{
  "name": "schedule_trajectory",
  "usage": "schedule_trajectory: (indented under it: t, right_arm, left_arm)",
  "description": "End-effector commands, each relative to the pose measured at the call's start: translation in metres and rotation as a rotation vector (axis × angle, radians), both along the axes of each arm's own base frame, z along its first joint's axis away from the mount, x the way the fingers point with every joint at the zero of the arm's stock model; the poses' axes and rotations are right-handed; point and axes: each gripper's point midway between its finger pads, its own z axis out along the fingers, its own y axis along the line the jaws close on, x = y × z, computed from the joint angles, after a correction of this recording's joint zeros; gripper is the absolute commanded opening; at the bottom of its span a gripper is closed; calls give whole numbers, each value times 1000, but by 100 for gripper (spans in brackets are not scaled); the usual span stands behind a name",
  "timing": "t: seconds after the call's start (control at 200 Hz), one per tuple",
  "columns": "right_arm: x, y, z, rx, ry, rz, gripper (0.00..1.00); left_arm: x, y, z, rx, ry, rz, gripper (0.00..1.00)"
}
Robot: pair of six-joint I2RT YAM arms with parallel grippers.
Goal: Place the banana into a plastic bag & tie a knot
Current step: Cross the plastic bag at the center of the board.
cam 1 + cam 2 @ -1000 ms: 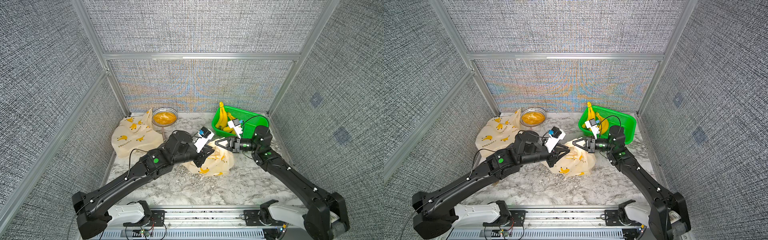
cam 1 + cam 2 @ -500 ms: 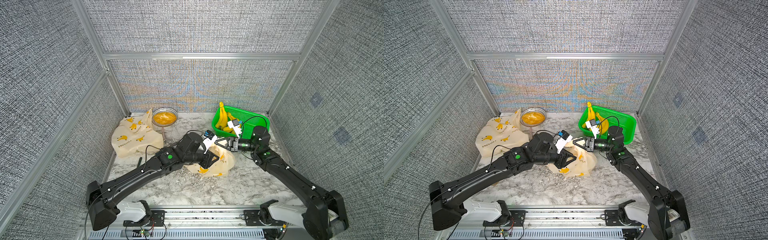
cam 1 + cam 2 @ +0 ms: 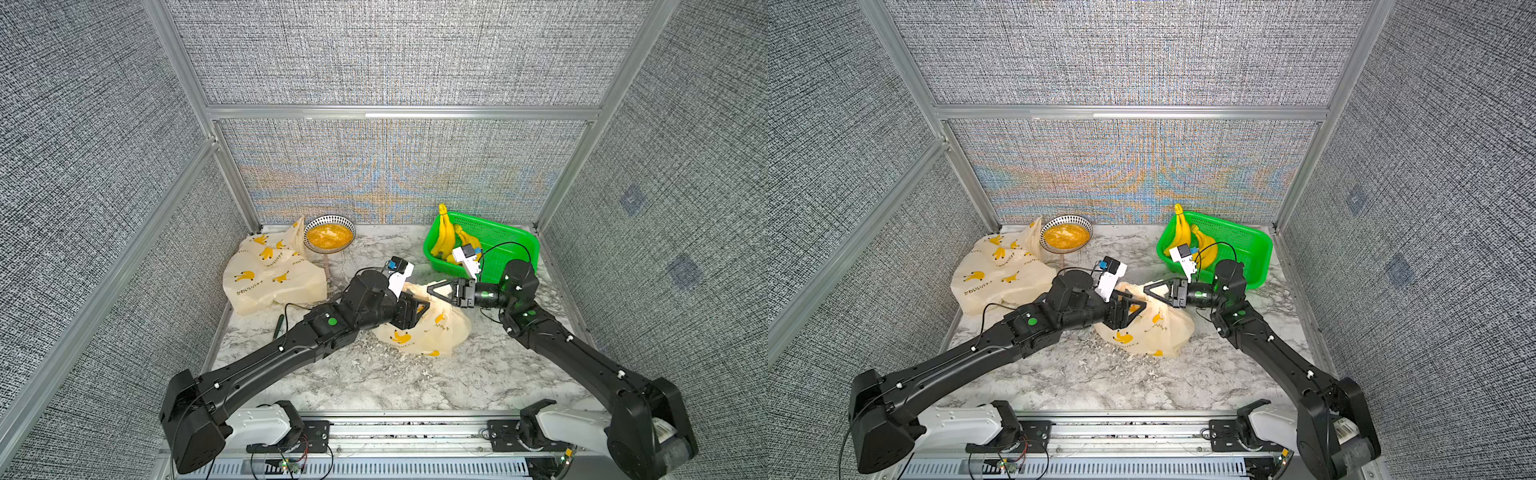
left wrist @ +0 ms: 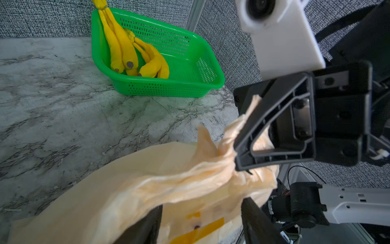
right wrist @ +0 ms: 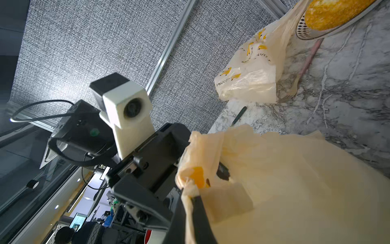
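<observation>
Left fingers newly spread over bag, right fingers pinching its neck, stretched rightward.

plastic bag fills the foreground: cream, yellow print, its neck twisted into a rope. right gripper is clamped on that twisted neck. left gripper has its fingers spread, one on either side of the bag body, no pinch. Beyond the bag on the marble table: green basket holding bananas, well apart from the bag.
</observation>
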Motion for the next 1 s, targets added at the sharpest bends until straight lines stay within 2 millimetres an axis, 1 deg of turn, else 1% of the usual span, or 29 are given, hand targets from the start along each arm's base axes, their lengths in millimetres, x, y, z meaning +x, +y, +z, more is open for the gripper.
schedule_trajectory:
  t: [0.0, 0.06, 0.175, 0.265, 0.35, 0.43, 0.49, 0.561, 0.621, 0.696, 0.781, 0.911, 0.946, 0.996]
  right_arm:
    - [-1, 1, 9, 31, -9, -4, 0]
    - [0, 1, 10, 32, -7, -5, 0]
    - [0, 1, 12, 37, -6, -7, 0]
    - [-1, 1, 15, 49, -2, -4, 0]
    - [-2, 2, 16, 55, -2, -1, 0]
    - [-2, 2, 18, 59, 0, -4, 0]
    - [-2, 3, 18, 63, 4, -2, 0]
    - [-2, 4, 19, 68, 6, 0, 0]
    - [-2, 6, 19, 68, 7, 5, 0]
    - [-2, 7, 17, 66, 12, 9, 0]
    - [-2, 8, 15, 64, 17, 13, 0]
    - [-4, 10, 14, 66, 18, 22, 0]
    - [-4, 12, 15, 67, 15, 26, 0]
    - [-4, 13, 15, 67, 16, 27, 0]
  left_arm:
    - [0, -7, 23, -114, -37, -24, 60]
    - [-1, -4, 23, -112, -45, -27, 54]
    - [0, 7, 19, -77, -67, 8, 54]
    - [4, 12, 13, -44, -85, 33, 50]
    - [6, 10, 7, -34, -98, 29, 42]
    - [9, 6, 1, -17, -110, 17, 30]
    - [8, 3, -3, 13, -131, -12, 27]
    - [10, 4, -8, 28, -154, -15, 27]
    - [9, 6, -10, 28, -181, -17, 34]
    - [10, 9, -8, 15, -216, -3, 45]
    - [11, 13, -7, 16, -258, 0, 51]
    - [11, 14, -4, 31, -305, -9, 52]
    - [11, 13, -1, 24, -316, -14, 51]
    - [10, 10, 3, 6, -325, -27, 46]
